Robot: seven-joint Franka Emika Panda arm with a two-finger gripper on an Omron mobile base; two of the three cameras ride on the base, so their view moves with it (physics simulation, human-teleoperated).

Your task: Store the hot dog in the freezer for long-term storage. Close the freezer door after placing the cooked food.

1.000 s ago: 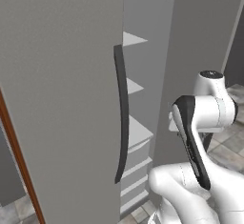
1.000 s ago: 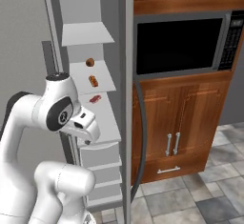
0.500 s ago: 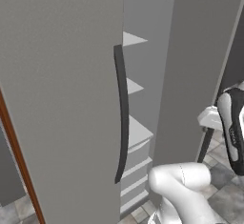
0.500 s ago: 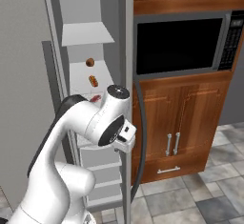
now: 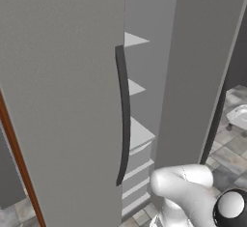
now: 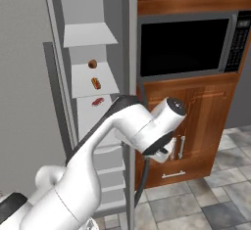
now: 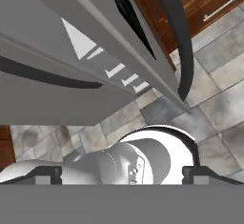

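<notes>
The freezer (image 6: 90, 33) stands open, showing white shelves. The hot dog (image 6: 96, 83) lies on a middle shelf, with a small brown item (image 6: 92, 64) above it and a red item (image 6: 97, 102) below. The freezer door (image 6: 130, 53) stands swung out edge-on at the right of the shelves, its dark curved handle (image 6: 142, 177) hanging low; that door (image 5: 193, 76) also shows in the left base view. My gripper (image 6: 165, 154) hangs to the right of the door's edge, in front of the wooden cabinet, open and empty. In the hand view my gripper (image 7: 123, 174) points down at the floor.
The wider grey door (image 5: 58, 100) with its dark handle (image 5: 123, 120) stands left of the shelves. A black microwave (image 6: 184, 48) sits in wooden cabinets (image 6: 201, 121) to the right. Grey floor tiles (image 6: 220, 195) lie below. White drawers (image 6: 110, 175) fill the freezer's bottom.
The arm has swung from in front of the freezer shelves to the right, past the door's edge, and now sits before the wooden cabinet. The hot dog has stayed on its shelf.
</notes>
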